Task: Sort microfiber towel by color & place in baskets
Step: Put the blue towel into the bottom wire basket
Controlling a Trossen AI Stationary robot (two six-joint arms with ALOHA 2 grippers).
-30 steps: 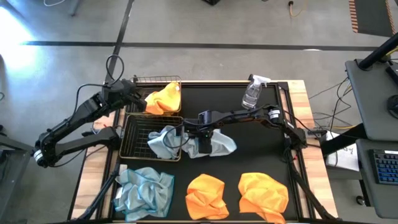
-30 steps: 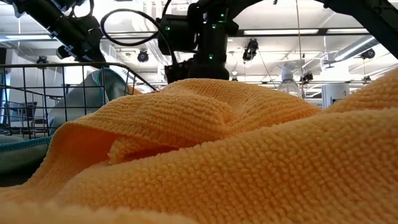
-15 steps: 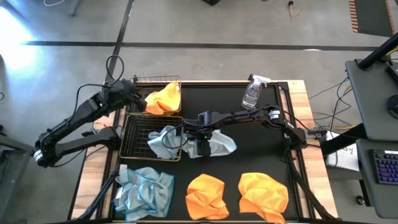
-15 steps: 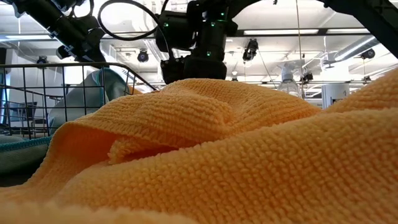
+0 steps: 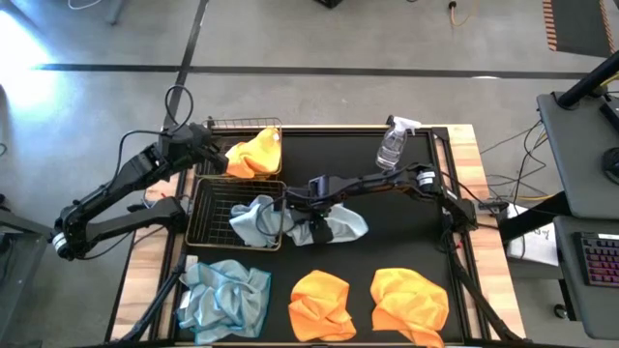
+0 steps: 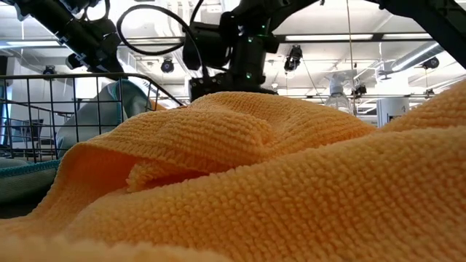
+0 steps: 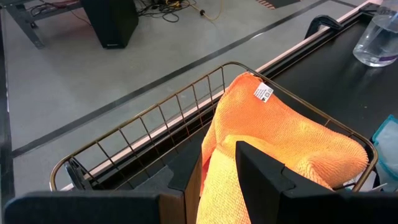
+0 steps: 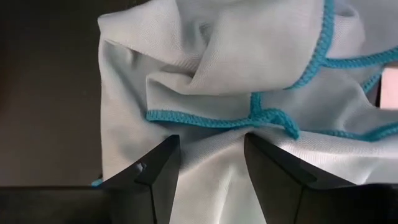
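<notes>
My right gripper (image 5: 311, 228) hangs spread over the blue-grey towel (image 5: 340, 224) at mid-table beside the near basket (image 5: 215, 215); I should press down and pinch one thick fold.

Low view: near orange towel (image 6: 277, 189) fills frame, cut by lower and right edges, hiding tabletop. Right gripper (image 5: 311, 230) tips hidden behind that towel. Near-right orange towel (image 5: 410, 304) cut by lower edge in high view. Left gripper (image 5: 215, 145) too small in that view to judge finger state.
</notes>
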